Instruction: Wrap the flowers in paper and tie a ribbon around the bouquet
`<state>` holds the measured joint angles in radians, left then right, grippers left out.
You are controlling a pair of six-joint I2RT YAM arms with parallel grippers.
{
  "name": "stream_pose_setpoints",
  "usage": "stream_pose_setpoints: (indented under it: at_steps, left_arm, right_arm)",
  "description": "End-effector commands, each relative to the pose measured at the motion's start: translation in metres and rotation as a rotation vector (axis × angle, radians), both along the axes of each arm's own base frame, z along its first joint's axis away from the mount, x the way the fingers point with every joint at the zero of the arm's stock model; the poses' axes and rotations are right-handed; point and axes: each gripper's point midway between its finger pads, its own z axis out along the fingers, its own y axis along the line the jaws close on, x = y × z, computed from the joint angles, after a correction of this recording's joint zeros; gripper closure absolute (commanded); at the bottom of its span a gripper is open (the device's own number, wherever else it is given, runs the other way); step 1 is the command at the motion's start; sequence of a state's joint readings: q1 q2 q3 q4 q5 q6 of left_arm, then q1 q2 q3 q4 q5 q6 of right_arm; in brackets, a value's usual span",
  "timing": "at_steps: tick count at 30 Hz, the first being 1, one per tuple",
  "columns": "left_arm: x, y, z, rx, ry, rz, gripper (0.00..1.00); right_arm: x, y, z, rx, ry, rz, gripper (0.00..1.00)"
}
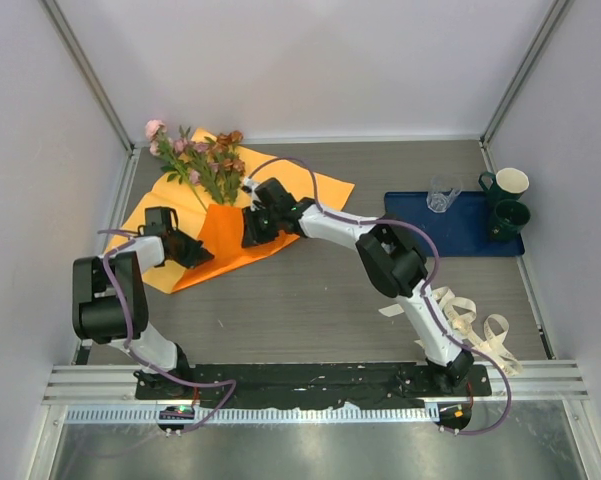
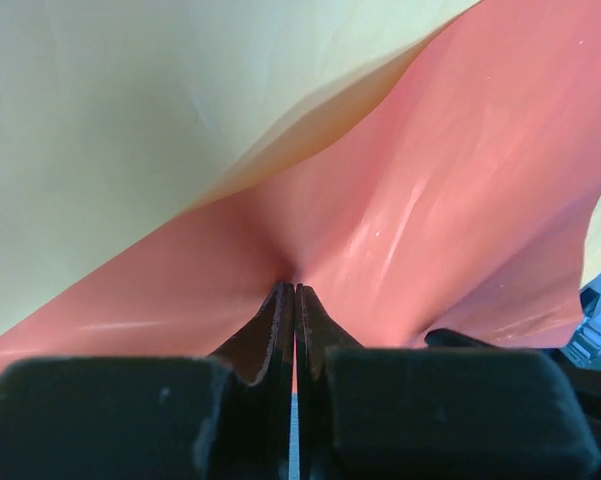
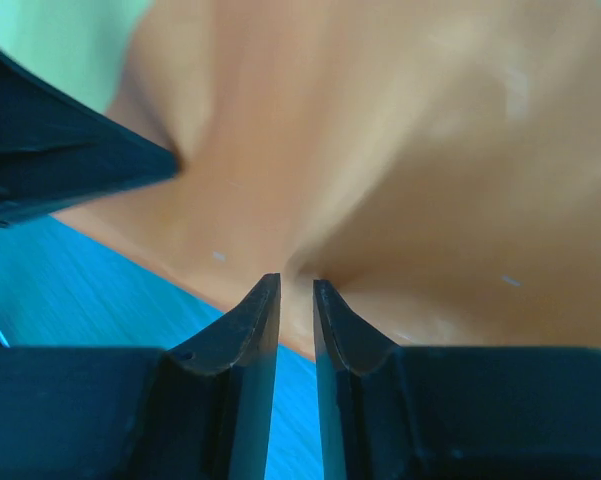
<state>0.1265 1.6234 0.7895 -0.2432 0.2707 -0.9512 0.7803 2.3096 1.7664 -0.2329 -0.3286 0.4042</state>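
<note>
Top external view: the paper (image 1: 310,190) lies at the far left of the table (image 1: 310,310), with the flowers (image 1: 205,160) on it, blooms toward the far-left corner.
Fold: a brighter orange flap covers the stems, between your two arms.
Left fingers (image 2: 275,320): closed on a pinch of paper, which puckers at their tips.
Right fingers (image 3: 250,320): a narrow gap; the paper's edge sits right at the tips and looks unclamped.
Step in hand: probably rolling the flap over the stems into a cone.
How to do it well: use the left pinch as your anchor. Close the right fingers fully on the edge before you pull, then draw the flap across low and snug so the stems don't slide out.
Risk: the sheet looks thin with a slight sheen, so a hard tug may tear or crease it.
Paper look: bright orange on one face, pale yellow-orange on the other, far bigger than the bunch.
Ribbon (image 1: 475,325): loose loops by the right arm's base, well apart from the paper, not yet used.
</note>
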Motion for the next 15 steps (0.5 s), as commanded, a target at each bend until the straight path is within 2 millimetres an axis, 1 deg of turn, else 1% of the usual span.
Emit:
stream_pose_setpoints:
  at_steps: [1,2,4,6,9,10,11,14,15]
  left_arm:
    - [-0.020,0.005,-0.017,0.033,0.053,0.031,0.96]
    - [-0.021,0.005,-0.017,0.030,0.056,0.036,0.97]
    - [-0.021,0.005,-0.015,0.026,0.053,0.044,0.97]
    - [-0.021,0.006,-0.013,0.031,0.055,0.050,0.97]
    - [-0.022,0.009,-0.010,0.049,0.050,0.063,0.96]
    - [-0.021,0.009,-0.009,0.048,0.045,0.067,0.96]
    - [-0.021,0.010,-0.007,0.047,0.044,0.070,0.96]
    - [-0.019,0.009,0.000,0.043,0.025,0.067,0.96]
    - [-0.020,0.010,0.001,0.046,0.021,0.070,0.96]
  right_arm:
    - [-0.015,0.038,0.003,-0.021,-0.022,0.048,0.73]
    - [-0.014,0.046,0.008,-0.003,-0.029,0.051,0.74]
    - [-0.020,0.054,-0.001,-0.005,-0.017,0.059,0.79]
    - [-0.019,0.060,-0.001,0.003,-0.028,0.058,0.87]
    - [-0.024,0.066,-0.009,0.010,-0.017,0.074,0.97]
    - [-0.024,0.067,-0.010,0.010,-0.016,0.074,0.99]
    - [-0.026,0.066,-0.017,0.001,-0.008,0.072,1.00]
    - [-0.028,0.061,-0.031,-0.022,0.003,0.065,1.00]
    - [-0.029,0.062,-0.032,-0.018,0.006,0.070,1.00]
